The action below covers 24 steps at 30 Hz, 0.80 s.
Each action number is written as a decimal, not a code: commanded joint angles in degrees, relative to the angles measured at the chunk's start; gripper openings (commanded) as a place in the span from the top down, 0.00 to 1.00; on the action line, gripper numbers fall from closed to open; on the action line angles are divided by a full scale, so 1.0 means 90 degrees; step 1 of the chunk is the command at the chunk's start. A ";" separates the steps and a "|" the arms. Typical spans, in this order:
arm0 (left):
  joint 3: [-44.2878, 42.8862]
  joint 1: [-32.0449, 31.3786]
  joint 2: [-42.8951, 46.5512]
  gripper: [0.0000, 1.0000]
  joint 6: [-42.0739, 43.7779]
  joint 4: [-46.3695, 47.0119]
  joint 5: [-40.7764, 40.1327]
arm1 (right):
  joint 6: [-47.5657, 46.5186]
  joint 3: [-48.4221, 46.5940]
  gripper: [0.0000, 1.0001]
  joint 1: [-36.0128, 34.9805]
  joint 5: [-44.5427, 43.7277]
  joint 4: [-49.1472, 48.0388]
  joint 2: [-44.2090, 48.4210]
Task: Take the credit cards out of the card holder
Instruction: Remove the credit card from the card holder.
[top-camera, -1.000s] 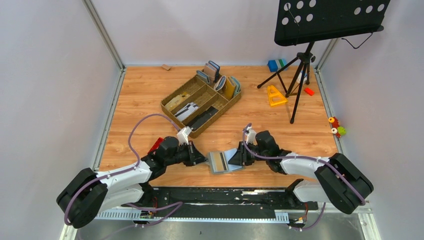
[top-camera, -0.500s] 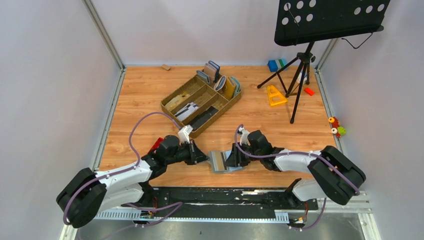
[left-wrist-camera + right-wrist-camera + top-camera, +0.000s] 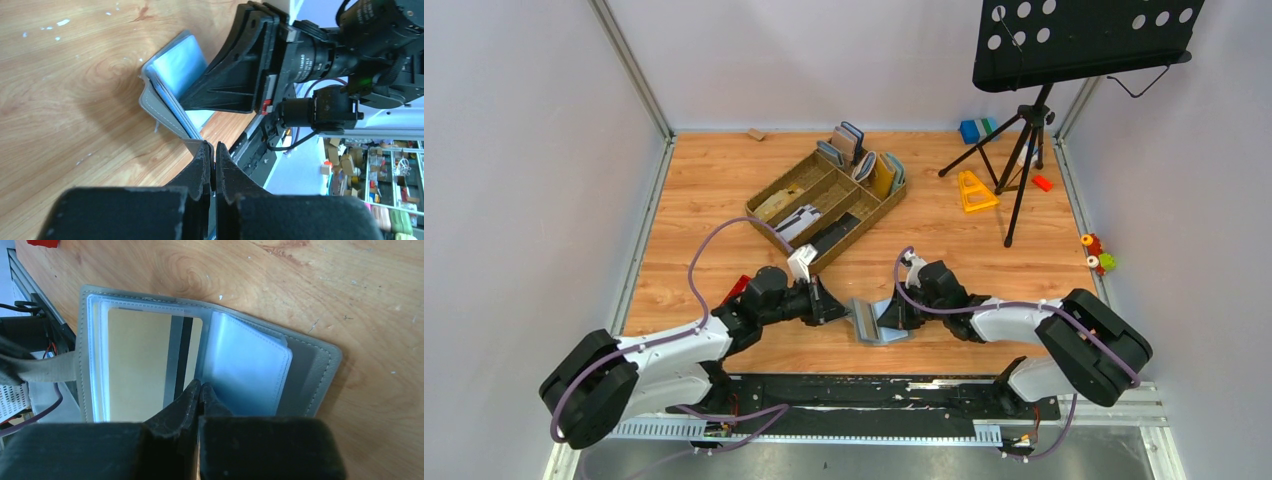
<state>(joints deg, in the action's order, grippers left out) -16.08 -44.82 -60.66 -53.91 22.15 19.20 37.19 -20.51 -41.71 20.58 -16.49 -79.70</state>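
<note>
With the open card holder [image 3: 306, 365] lying on the bench [image 3: 350, 280] between the arms, its grey edge nipped by the closed left tool [image 3: 214, 150], the closed right tool [image 3: 200, 385], its hold not discernible, should be opened and the gold card [image 3: 135, 365] drawn straight from its sleeve.

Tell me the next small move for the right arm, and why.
Probably open the right gripper and shift its tips onto the gold card showing inside the card holder. It is shut at the fold, not on the card, while the left gripper appears to hold the cover edge.
</note>
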 commanded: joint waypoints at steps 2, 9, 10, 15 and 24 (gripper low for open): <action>-0.0462 -0.0204 -0.0124 1.00 0.0094 0.0329 0.0007 | -0.0048 0.0192 1.00 0.0051 -0.0519 0.0078 -0.0072; -0.1062 -0.0492 -0.0975 1.00 0.0192 0.0655 -0.0011 | 0.0046 0.0258 1.00 0.0177 -0.0183 -0.0087 -0.0395; -0.1167 -0.0532 -0.1116 1.00 0.0205 0.0721 -0.0023 | 0.0099 0.0303 1.00 0.0242 -0.0045 -0.0198 -0.0413; -0.1601 -0.0683 -0.1810 1.00 0.0235 0.0948 0.0013 | 0.0195 0.0373 1.00 0.0470 0.0346 -0.0383 -0.0529; -0.2183 -0.0684 -0.1929 0.87 0.0851 -0.0147 -0.0188 | 0.0395 0.0592 1.00 0.0790 0.0866 -0.1008 -0.0866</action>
<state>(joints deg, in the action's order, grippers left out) -31.81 -50.65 -78.56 -51.18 25.71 18.98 41.74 -17.12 -35.31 29.58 -27.94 -85.06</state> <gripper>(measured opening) 0.095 0.007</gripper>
